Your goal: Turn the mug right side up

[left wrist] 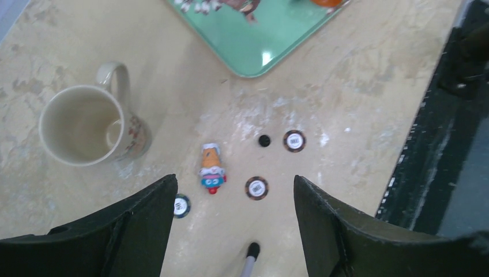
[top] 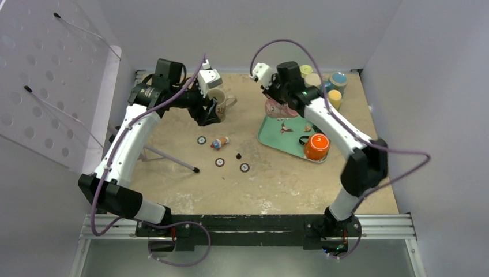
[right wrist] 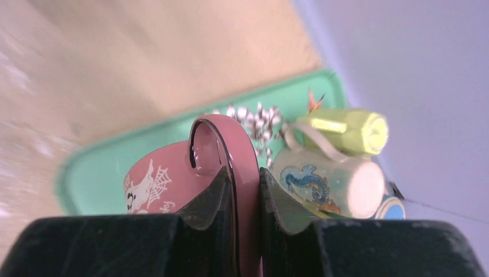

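Note:
My right gripper [right wrist: 247, 176] is shut on the handle [right wrist: 222, 138] of a pink mug [right wrist: 167, 182] printed with a white ghost and web. The mug is over the far end of the green tray [right wrist: 92, 173]. From above, the pink mug [top: 273, 107] shows under the right gripper [top: 272, 101]. My left gripper [left wrist: 233, 184] is open and holds nothing. It hangs above the table next to an upright cream mug [left wrist: 86, 124]. In the top view the left gripper [top: 209, 115] is just in front of that cream mug [top: 220, 98].
An orange mug [top: 316, 146] stands upside down on the tray [top: 277, 138]. Several mugs [top: 323, 81] are grouped at the back right corner. On the table lie a small toy figure [left wrist: 211, 167], poker chips [left wrist: 256, 187], a black knob [left wrist: 264, 141] and a thin rod [top: 173, 160].

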Robot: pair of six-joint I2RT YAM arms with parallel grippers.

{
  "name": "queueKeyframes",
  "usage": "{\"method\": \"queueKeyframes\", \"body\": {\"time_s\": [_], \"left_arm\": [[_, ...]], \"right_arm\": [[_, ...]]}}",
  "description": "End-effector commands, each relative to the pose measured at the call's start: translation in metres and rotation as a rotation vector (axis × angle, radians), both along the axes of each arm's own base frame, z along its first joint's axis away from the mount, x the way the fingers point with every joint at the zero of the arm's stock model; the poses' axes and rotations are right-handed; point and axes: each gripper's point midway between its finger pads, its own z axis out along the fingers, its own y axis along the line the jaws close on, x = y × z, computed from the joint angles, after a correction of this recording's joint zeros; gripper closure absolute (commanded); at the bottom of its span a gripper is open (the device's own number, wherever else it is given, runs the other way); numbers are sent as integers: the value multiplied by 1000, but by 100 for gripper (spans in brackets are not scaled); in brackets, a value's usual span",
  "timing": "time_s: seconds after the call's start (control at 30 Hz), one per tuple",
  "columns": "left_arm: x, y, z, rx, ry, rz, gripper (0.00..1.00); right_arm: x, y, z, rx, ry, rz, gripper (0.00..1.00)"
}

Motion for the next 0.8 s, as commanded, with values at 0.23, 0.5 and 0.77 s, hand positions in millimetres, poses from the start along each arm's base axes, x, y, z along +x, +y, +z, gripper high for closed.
{"method": "queueKeyframes", "body": {"time_s": [0.23, 0.5, 0.77], "left_arm": [[-51, -47, 91, -410, 23, -208, 4], [-75, -74, 125, -567, 96, -337, 2], [-66, -94, 82, -511, 353, -291, 20]], "right_arm": [[-151, 41, 261, 1238, -532, 290, 100], [-187, 65, 279, 1401, -517, 355, 100], [-188, 74, 287, 1444, -502, 386, 100]]}}
